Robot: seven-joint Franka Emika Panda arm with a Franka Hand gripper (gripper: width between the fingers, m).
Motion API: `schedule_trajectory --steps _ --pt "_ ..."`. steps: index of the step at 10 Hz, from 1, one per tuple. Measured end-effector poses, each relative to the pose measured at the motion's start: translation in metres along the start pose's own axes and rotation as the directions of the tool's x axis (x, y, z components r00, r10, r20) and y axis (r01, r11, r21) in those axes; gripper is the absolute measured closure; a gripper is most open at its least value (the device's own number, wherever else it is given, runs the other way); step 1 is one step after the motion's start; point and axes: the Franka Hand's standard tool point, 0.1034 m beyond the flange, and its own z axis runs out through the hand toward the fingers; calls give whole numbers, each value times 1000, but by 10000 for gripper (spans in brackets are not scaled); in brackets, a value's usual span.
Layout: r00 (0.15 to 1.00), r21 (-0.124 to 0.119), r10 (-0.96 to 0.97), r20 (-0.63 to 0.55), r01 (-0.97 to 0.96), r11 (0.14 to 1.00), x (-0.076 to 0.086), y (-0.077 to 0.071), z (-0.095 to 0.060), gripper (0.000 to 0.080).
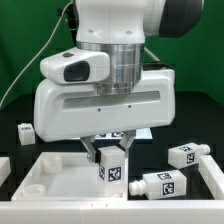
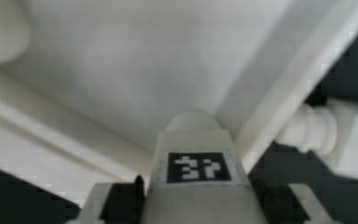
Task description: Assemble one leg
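My gripper (image 1: 110, 158) is shut on a white leg (image 1: 111, 168) with a black-and-white tag and holds it upright over the white tray-like tabletop (image 1: 40, 185). In the wrist view the held leg (image 2: 201, 160) points away between my two fingers (image 2: 115, 202), with the tabletop's inner surface (image 2: 140, 60) and raised rim beyond it. Two more tagged legs lie on the black table at the exterior view's right, one (image 1: 160, 184) near the tabletop and one (image 1: 188, 153) farther back. One of them shows in the wrist view (image 2: 329, 135).
A small white tagged cube (image 1: 24, 132) sits at the exterior view's left behind the tabletop. A white part (image 1: 214, 180) lies at the exterior view's right edge. A green backdrop stands behind the arm.
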Motion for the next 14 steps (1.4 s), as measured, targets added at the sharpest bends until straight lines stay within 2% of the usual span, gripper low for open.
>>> schedule_trajectory --steps 2,4,6,7,8,9,10,11,12,14 --pt "963 0 271 2 -271 963 3 -3 0 514" --pt "870 -2 493 3 -493 870 5 -6 -1 514" --pt "854 -1 520 3 -520 854 5 -6 -1 504" --pt "869 -2 495 3 -495 869 5 -6 -1 504" --pt "880 -1 475 0 -475 880 6 -7 -3 319" --pt "920 -6 392 -2 -392 920 6 -6 -5 319" --pt "970 -16 245 -3 -245 970 6 -5 -7 190" --pt "990 -18 138 -3 -138 990 6 -4 -7 190" --pt "1000 -17 30 1 -30 999 5 -2 -7 156" --pt "987 -23 -158 6 158 987 5 1 -8 151"
